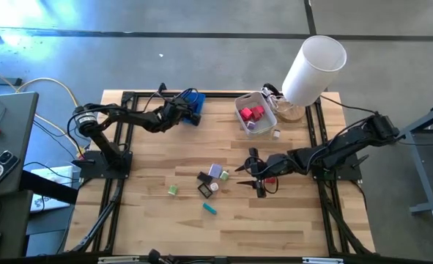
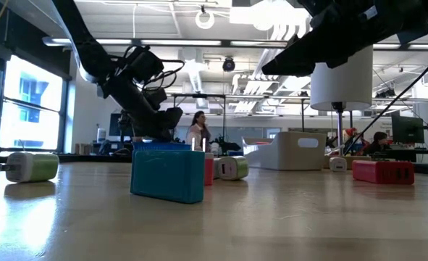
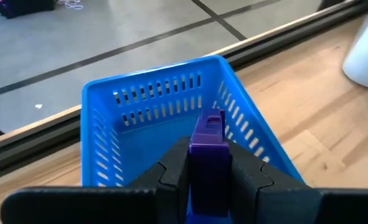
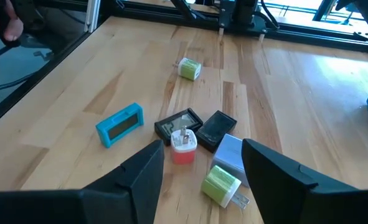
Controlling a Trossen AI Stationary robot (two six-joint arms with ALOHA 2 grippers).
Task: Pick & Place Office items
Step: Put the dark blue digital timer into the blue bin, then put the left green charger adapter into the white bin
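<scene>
Purple block [image 3: 208, 146] sits tight between my left gripper's [image 3: 207, 177] fingers, clamped — I hold it right over the blue tray [image 3: 137, 102] at the far left of the table [image 1: 304, 220] so it can drop inside. My right gripper [image 4: 199, 165] hangs with fingers apart above the small pile in the middle — a red and white piece [image 4: 184, 147], a green one [image 4: 221, 183], two black squares [image 4: 196, 126], a teal block [image 4: 120, 124]. Spread wide, it looks ready for the next pick. Some red items [image 1: 253, 114] already lie in the white bin [image 1: 267, 121], far right.
</scene>
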